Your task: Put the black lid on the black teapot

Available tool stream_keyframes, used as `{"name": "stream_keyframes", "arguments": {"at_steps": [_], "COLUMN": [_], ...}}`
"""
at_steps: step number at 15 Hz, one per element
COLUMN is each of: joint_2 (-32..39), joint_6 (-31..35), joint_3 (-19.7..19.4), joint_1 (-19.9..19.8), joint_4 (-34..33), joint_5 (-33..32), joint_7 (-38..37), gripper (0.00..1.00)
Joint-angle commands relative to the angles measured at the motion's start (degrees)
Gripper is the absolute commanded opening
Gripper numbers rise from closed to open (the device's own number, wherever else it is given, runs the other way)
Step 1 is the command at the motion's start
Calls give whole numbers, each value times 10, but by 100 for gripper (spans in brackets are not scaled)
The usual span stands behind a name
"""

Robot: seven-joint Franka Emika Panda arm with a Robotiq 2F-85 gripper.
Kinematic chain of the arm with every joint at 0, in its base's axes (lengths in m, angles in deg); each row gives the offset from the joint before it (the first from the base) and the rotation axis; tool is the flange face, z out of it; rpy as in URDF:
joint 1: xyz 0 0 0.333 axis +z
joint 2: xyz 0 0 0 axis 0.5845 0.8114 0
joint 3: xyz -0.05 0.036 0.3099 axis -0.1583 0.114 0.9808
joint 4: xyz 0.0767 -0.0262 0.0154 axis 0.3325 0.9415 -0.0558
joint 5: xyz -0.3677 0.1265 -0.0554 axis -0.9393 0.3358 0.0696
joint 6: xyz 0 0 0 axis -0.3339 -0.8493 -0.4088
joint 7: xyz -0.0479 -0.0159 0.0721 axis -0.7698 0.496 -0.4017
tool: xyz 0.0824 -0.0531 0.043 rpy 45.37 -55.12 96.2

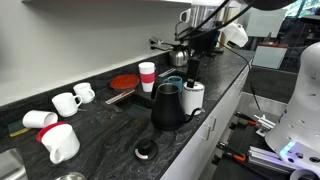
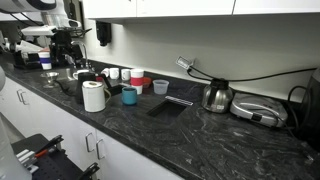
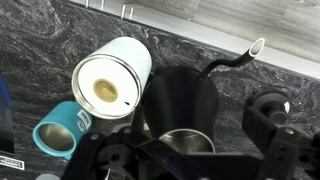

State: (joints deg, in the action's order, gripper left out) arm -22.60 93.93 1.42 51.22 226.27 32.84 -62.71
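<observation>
the dark stone countertop (image 1: 110,125) is carrying everything here. the gripper (image 3: 190,152) is hanging over the crockery with its jaws spread wide and gripping nothing. the black teapot (image 1: 167,106) is standing upright mid-counter with its mouth lying open, touching or just beside the white cylindrical pot (image 1: 193,97), and a teal cup (image 3: 60,128) is sitting near them. in an exterior view the black lid (image 1: 147,151) is lying flat on the stone near the front edge, apart from the teapot; in the wrist view it is probably the dark disc showing at the right.

the lid is looking small, stiff and light, likely sliding easily on polished stone. its rim is sitting flush to the counter, so the raised centre knob is offering the better hold, pinched from straight above.
</observation>
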Motion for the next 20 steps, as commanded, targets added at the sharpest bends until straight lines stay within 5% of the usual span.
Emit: {"name": "stream_keyframes", "arguments": {"at_steps": [1,9,14,17,18,20], "joint_2": [0,4,70,140,91,130], "joint_6": [-1,38,118,173,148,169], "joint_3": [-5,5,42,58,57,59], "joint_1": [4,49,106,113,115,114], "joint_4": [-1,-8,-42,-69,-43,-57], "joint_5": [-3,21,22,15,16,16], "joint_7": [-2,19,33,36,17,23], "gripper": [100,100,100,100,100,100]}}
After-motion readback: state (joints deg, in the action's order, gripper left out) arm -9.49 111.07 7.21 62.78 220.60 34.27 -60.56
